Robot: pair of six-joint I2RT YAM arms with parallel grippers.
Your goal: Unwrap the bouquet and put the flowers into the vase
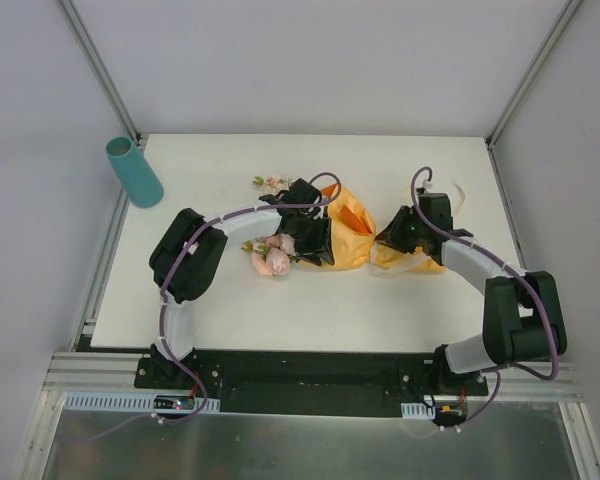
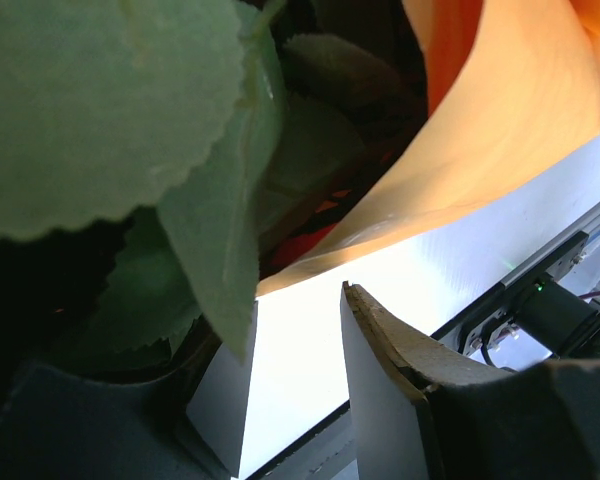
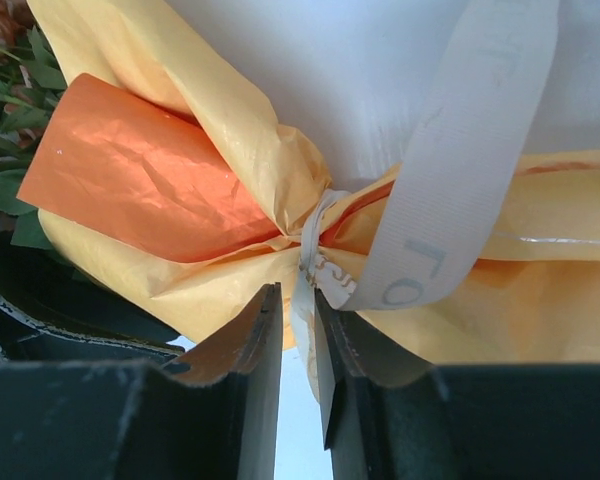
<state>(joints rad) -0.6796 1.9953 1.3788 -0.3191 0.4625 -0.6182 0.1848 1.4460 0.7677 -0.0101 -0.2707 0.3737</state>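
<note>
the bouquet (image 1: 325, 235) lies on its side in the middle of the table (image 1: 230, 310), light and floppy, its orange paper (image 3: 150, 180) crinkly and easy to tear, so i judge the cream ribbon (image 3: 460, 180) at the pinched waist the place to pull. my right hand (image 3: 297, 300) is nearly together around the ribbon's hanging tail, though i cannot tell if it pinches; my left hand (image 2: 298, 320) stands apart among the leaves (image 2: 100, 110), clamping nothing.

Bouquet (image 1: 325, 238) mid-table (image 1: 230, 310); vase (image 1: 133, 172) well apart at the table's far-left corner
</note>
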